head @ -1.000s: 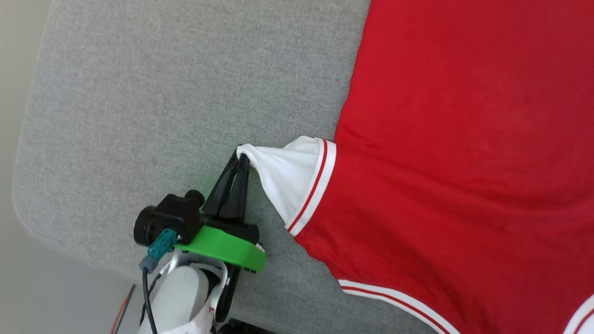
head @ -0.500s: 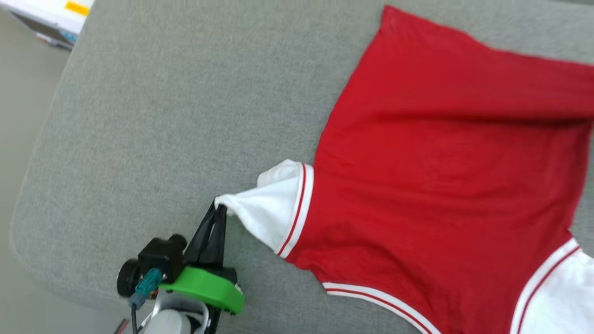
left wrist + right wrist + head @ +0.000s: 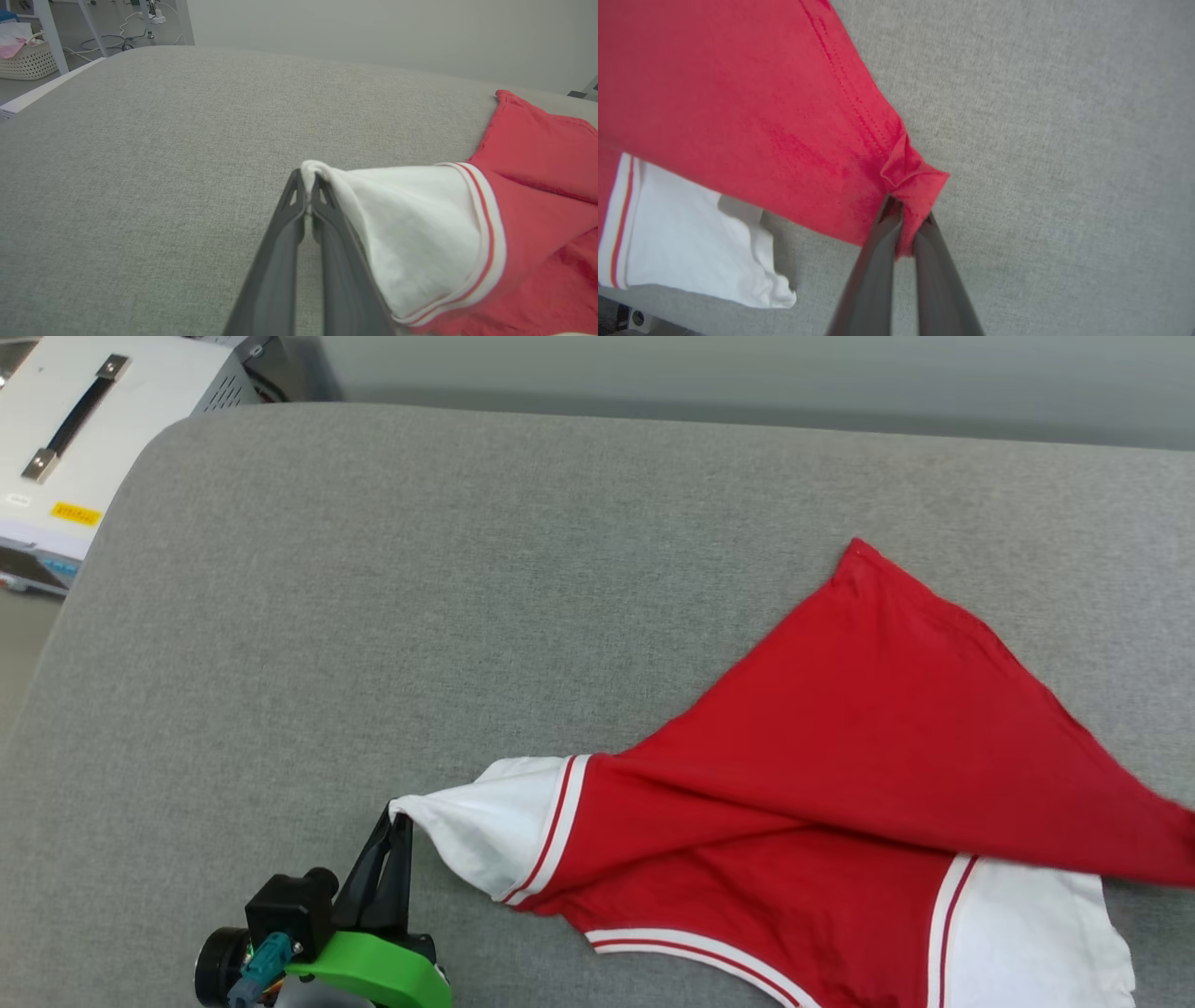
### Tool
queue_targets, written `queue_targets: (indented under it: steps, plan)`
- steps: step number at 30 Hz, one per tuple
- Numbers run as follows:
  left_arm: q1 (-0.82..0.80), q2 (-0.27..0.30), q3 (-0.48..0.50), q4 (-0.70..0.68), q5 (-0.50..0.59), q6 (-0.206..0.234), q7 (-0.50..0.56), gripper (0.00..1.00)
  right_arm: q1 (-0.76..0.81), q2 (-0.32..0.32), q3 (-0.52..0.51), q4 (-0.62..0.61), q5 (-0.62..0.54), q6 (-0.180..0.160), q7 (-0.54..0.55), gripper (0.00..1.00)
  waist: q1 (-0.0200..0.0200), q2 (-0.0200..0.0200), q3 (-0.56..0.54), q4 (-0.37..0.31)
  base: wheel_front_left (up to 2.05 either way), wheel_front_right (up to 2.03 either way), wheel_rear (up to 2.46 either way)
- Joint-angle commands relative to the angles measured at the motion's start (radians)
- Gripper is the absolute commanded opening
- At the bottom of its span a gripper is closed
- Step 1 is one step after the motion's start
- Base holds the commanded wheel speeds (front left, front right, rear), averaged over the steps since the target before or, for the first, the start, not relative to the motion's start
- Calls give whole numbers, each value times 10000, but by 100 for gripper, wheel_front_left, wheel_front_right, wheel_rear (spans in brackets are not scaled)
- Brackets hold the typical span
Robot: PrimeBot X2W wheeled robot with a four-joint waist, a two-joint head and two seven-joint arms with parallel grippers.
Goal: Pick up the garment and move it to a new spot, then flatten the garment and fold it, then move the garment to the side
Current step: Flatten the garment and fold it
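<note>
My left gripper (image 3: 399, 815) is clamped on the tip of the white sleeve (image 3: 485, 826) of the garment (image 3: 840, 728). My right gripper (image 3: 906, 212) is pinched closed on a bunched red corner (image 3: 910, 175), probably the hem, though the fold hides which corner it is. The shirt lies on the grey padded surface (image 3: 373, 616), toward its right and near side, with the red body doubled diagonally over the other white sleeve (image 3: 1027, 933).

I judge this to be the folding step. I should lay the red corner down over the shirt and let it go, keeping my left grip still so the thin sleeve tip does not slip out.

Bare pad to the left and far side gives ample room. The rounded left edge and the white case (image 3: 121, 411) beyond it are well apart from the cloth.
</note>
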Motion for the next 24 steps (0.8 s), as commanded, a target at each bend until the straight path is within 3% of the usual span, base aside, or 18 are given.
queue_targets:
  steps: [1, 6, 13, 14, 15, 24]
  plan:
    - [183, 113, 59, -30, -43, 80, 19, 0, 483, 156, 31, -71, -9, -6, -14, 0, 1, -1, -517, -528, 0, 0, 0]
    - [358, 179, 77, -134, -111, 140, 111, 0, 2010, 789, 423, -144, -245, -6, 174, 0, 1, -1, -632, -658, 0, 0, 0]
    - [469, 261, 69, -257, -177, 225, 220, 0, 2884, 1734, 548, 39, -372, -6, 239, 0, 1, -1, -778, -705, 0, 0, 0]
    - [494, 272, 66, -276, -181, 236, 232, 0, 2843, 1791, 389, 53, -370, -6, 165, 23, 1, -1, -791, -715, 0, 0, 0]
    - [517, 285, 51, -302, -178, 245, 252, 0, 2758, 1850, 141, 52, -379, -6, 29, 100, 1, -1, -800, -716, 0, 0, 0]
    - [457, 250, -220, -536, -103, 283, 335, 0, 2148, 1806, -2350, -1585, -380, -6, -1060, 100, 1, -1, -790, -439, 0, 0, 0]
